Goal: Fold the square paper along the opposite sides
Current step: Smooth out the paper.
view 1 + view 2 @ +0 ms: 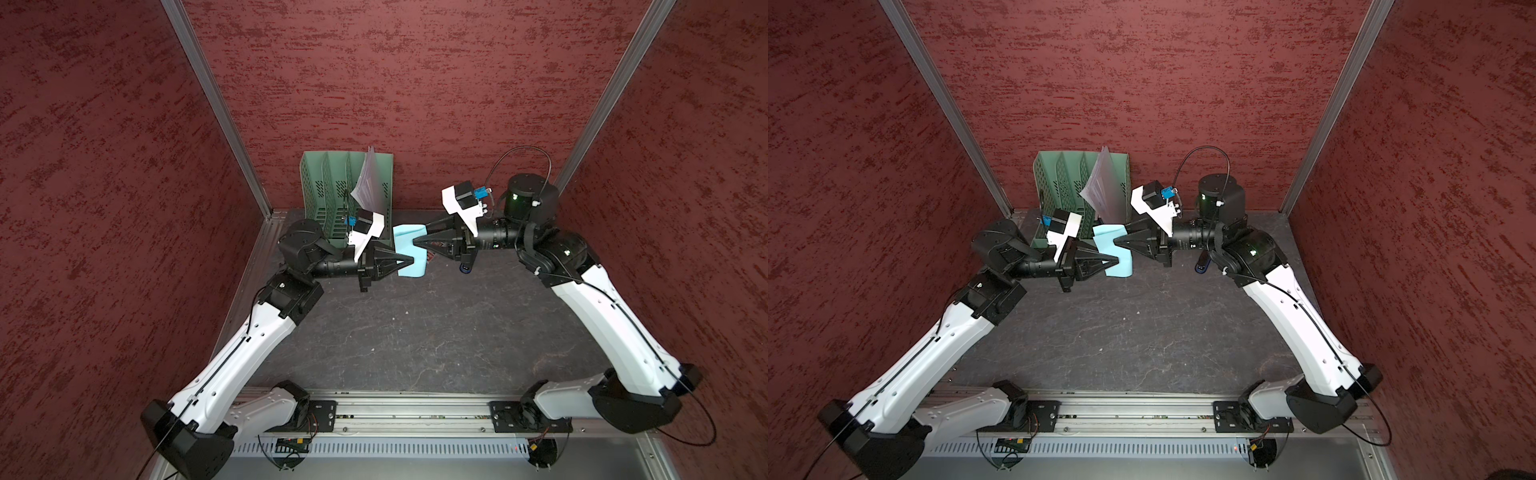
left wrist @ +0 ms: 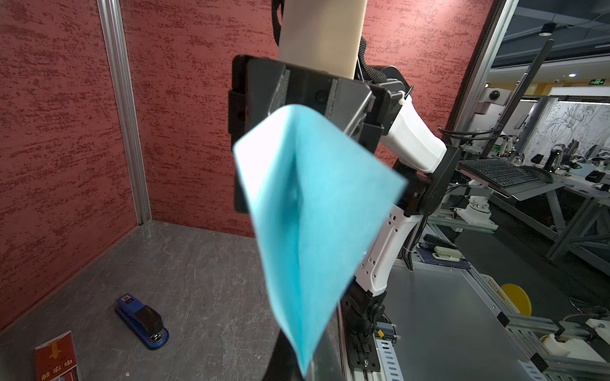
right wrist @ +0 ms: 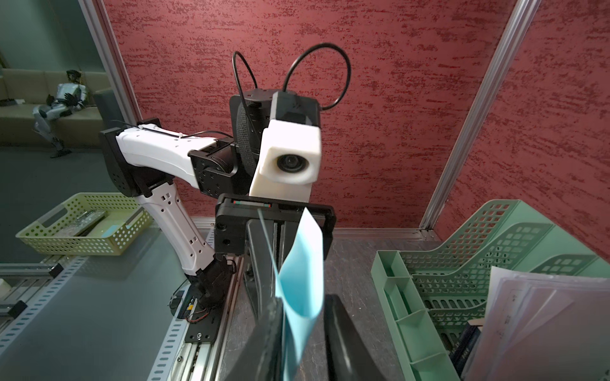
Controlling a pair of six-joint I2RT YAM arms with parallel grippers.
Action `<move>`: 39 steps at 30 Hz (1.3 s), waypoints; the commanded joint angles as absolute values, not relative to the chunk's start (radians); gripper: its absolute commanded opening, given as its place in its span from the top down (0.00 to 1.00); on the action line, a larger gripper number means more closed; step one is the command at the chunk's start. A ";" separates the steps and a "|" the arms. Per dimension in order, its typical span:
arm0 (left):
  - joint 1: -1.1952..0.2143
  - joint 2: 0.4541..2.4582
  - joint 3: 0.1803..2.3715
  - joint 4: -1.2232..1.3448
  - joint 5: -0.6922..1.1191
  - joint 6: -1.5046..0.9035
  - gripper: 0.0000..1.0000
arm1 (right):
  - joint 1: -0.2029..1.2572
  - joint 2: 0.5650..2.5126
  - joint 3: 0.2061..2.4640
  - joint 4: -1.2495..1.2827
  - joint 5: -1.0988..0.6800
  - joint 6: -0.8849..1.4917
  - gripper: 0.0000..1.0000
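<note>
Holding the small light-blue square paper sheet (image 1: 411, 270) in the air above the dark grey tabletop (image 1: 415, 332), just in front of the green perforated plastic file rack (image 1: 328, 183), we judge ourselves to be midway through the fold. Our left gripper (image 1: 411, 261) is clamped tight on one side of the sheet. Our right gripper (image 1: 420, 235) meets it from the opposite side. Its jaws stand a little apart with the sheet between them, one finger against the paper and the other clear of it in the right wrist view, so it does not seem to pinch. The sheet is bent into a loose curve with a soft ridge, not a flat half. What is left, as we read it, is to bring the opposite sides edge to edge and press a sharp crease.
</note>
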State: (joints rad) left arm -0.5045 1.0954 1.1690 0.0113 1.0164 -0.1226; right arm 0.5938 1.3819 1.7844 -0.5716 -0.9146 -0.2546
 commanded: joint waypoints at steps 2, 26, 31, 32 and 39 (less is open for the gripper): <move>-0.502 1.101 1.189 -0.006 1.028 -0.109 1.00 | 0.590 1.361 1.810 -0.569 -0.897 -0.267 0.82; -0.501 1.105 1.184 -0.037 1.023 -0.092 1.00 | 0.591 1.363 1.831 -0.573 -0.889 -0.265 0.89; -0.502 1.105 1.184 -0.037 1.022 -0.091 1.00 | 0.590 1.364 1.830 -0.582 -0.899 -0.273 1.00; -0.501 1.105 1.184 -0.037 1.020 -0.089 1.00 | 0.590 1.365 1.831 -0.584 -0.901 -0.273 1.00; -0.501 1.093 1.187 -0.041 0.990 -0.075 1.00 | 0.590 1.357 1.811 -0.588 -0.894 -0.265 0.77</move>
State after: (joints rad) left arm -0.5045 1.1007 1.1690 -0.0307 1.0092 -0.0963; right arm 0.5938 1.3819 1.7943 -0.5827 -0.8997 -0.2676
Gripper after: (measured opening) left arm 0.047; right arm 0.196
